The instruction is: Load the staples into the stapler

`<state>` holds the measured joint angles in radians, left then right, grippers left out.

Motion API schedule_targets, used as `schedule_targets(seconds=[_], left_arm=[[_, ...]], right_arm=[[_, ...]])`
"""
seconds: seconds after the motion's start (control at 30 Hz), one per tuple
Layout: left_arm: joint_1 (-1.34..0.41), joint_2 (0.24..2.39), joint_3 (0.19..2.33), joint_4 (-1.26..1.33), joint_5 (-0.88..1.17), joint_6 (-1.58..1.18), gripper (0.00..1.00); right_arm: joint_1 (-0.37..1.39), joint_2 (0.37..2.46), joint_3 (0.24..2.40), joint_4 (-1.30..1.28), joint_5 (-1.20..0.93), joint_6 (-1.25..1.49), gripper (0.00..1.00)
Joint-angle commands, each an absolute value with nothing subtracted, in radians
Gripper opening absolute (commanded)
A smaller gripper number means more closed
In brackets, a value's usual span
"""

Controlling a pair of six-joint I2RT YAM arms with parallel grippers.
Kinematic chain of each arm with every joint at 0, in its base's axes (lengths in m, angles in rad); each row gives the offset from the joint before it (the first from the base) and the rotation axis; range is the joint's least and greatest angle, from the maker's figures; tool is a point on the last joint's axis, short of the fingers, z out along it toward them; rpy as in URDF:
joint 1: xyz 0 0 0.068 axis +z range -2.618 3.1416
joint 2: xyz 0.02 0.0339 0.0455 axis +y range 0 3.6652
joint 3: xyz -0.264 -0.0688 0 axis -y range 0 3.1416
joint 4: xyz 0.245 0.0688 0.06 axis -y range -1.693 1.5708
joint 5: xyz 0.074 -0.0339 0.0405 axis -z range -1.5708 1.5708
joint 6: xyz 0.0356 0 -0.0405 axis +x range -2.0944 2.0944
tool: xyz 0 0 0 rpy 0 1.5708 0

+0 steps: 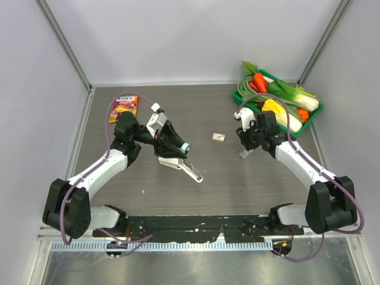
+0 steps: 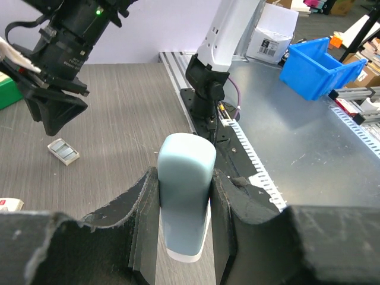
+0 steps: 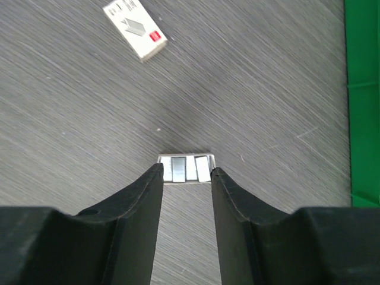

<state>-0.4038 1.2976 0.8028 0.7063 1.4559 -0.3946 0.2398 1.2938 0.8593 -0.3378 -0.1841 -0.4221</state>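
My left gripper (image 1: pixel 172 146) (image 2: pixel 184 176) is shut on the stapler (image 1: pixel 189 169) (image 2: pixel 185 205), a light-blue and white body held above the table's middle-left. The staples box (image 1: pixel 218 137) (image 3: pixel 135 29), whitish with a red mark, lies flat on the table between the arms. To its right, an open tray (image 1: pixel 245 154) (image 3: pixel 187 173) holds several metal staple strips. The right gripper (image 1: pixel 244 148) (image 3: pixel 187 166) is closing above the tray, its fingertips not touching it. The tray (image 2: pixel 63 151) also shows in the left wrist view, below the right gripper (image 2: pixel 53 116).
A green basket (image 1: pixel 316 114) (image 3: pixel 362 101) of toy vegetables stands at the back right, close to the right arm. A pink and yellow packet (image 1: pixel 123 108) lies at the back left. Beyond the table's near edge sits a blue bin (image 2: pixel 314 59).
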Motion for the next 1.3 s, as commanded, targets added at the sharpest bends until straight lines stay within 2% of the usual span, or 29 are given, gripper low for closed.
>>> schedule_targets(seconds=[0.0, 0.13, 0.3, 0.5, 0.83, 1.27], left_arm=[[-0.402, 1.262, 0.79, 0.782, 1.48, -0.407, 0.0], [-0.402, 1.264, 0.781, 0.781, 1.47, -0.403, 0.0], [-0.402, 1.262, 0.775, 0.779, 1.463, -0.402, 0.0], [-0.4, 1.27, 0.769, 0.773, 1.454, -0.396, 0.0], [-0.402, 1.276, 0.765, 0.759, 1.448, -0.385, 0.0], [-0.402, 1.293, 0.759, 0.753, 1.448, -0.373, 0.0]], right_arm=[[0.235, 1.333, 0.885, -0.359, -0.083, -0.457, 0.42], [0.229, 1.371, 0.879, -0.36, -0.078, -0.482, 0.34], [0.229, 1.42, 0.873, -0.371, -0.106, -0.502, 0.3], [0.229, 1.463, 0.874, -0.396, -0.13, -0.518, 0.31], [0.262, 1.496, 0.864, -0.361, -0.075, -0.525, 0.39], [0.295, 1.508, 0.856, -0.301, -0.005, -0.518, 0.39]])
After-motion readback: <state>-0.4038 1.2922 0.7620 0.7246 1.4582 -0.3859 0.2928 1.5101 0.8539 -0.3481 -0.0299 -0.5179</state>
